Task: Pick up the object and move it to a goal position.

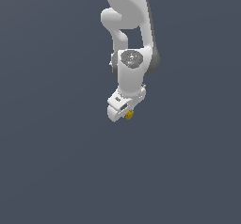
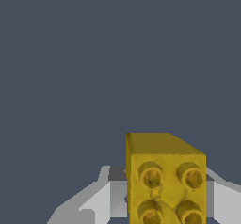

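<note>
White robot claw (image 1: pixel 126 111) grips small mustard-yellow studded plastic block (image 1: pixel 129 115) — carry step; next, steady transport to unseen goal.

Matt, mottled yellow studded block (image 2: pixel 164 180)

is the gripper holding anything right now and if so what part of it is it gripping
Yes. The gripper holds the small yellow block between its fingers, which press on two opposite side faces; the studded face stays uncovered.

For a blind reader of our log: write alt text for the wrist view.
A yellow studded block fills the lower part of the frame, sitting between the white gripper fingers. Four round studs face the camera. Behind it is plain dark blue-grey.
</note>
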Controlling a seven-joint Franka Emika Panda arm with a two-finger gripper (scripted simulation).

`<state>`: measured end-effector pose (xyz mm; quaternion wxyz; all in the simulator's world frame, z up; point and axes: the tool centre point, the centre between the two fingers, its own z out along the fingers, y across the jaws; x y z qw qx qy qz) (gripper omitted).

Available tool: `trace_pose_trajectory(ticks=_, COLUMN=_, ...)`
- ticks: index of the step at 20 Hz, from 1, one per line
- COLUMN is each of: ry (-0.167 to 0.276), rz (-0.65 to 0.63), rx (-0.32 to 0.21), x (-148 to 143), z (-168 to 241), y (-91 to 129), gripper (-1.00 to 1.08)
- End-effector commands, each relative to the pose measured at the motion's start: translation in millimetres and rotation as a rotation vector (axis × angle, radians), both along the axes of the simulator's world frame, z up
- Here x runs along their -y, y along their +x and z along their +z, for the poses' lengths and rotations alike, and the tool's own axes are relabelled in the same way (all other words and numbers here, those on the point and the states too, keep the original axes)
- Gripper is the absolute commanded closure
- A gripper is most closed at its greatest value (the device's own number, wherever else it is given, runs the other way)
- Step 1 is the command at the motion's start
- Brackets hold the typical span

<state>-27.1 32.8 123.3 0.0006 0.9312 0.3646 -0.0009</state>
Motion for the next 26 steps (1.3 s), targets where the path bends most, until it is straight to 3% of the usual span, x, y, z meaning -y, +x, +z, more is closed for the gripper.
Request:
trace_pose_trajectory(ticks=1, ry=0.000, rz=0.001, rx=0.001, x=-12, z=28, y=-3, gripper=1.08)
trace_pose_trajectory(ticks=26, ry=0.001, rz=0.001, rx=0.001, x=-133, z=300, y=-29, gripper=1.08)
